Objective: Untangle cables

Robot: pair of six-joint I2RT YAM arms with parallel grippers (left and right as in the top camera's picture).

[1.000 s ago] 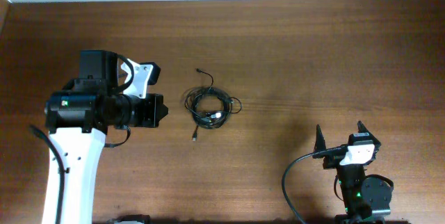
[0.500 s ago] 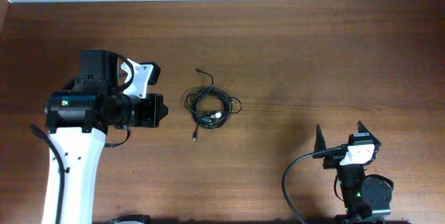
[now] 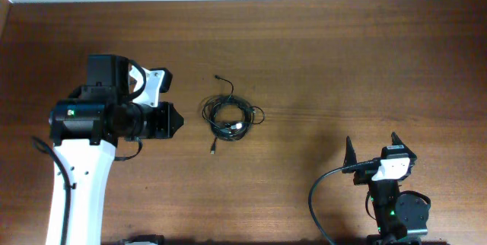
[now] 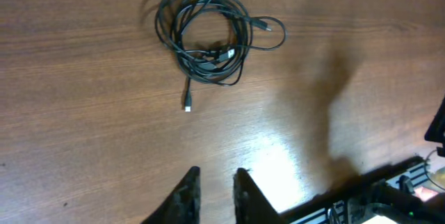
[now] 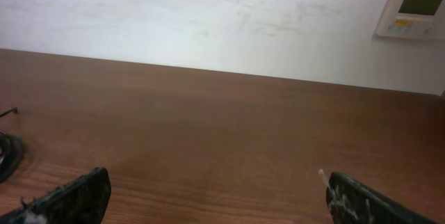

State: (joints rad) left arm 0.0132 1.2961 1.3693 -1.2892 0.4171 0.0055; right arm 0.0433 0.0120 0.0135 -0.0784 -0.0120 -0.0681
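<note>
Near the middle of the wooden surface (image 3: 342, 55) the cables (image 3: 230, 117) lay in one small coil, and the risk sat in that coil. The turns overlapped so tightly that a pinch would likely have caught several strands at once. The whole bundle would then have slid along the surface, or its crossings would have pulled tighter, instead of one cord coming free. The cords were also thin and lay flat on the wood, so fingers closing on them could easily have slipped off.

The cords were black and wound in a rough ring. Something pale and silvery, probably plug ends (image 4: 219, 53), was tucked into the ring's lower side. One loose tail ended in a small plug (image 4: 187, 106) just outside the ring, another tail ran off toward the far edge, and a side loop (image 4: 271, 33) stuck out beside the ring.

The left end effector (image 3: 176, 120) hung just beside the coil without touching it. Its fingers were drawn nearly together with only a slim gap and pinched nothing. Coming down like that, it would probably have shoved the coil rather than straddled a strand.

The right end effector (image 3: 372, 144) sat well apart near the front edge, spread wide and empty. From there it was too far off to pin the bundle during a pull.
</note>
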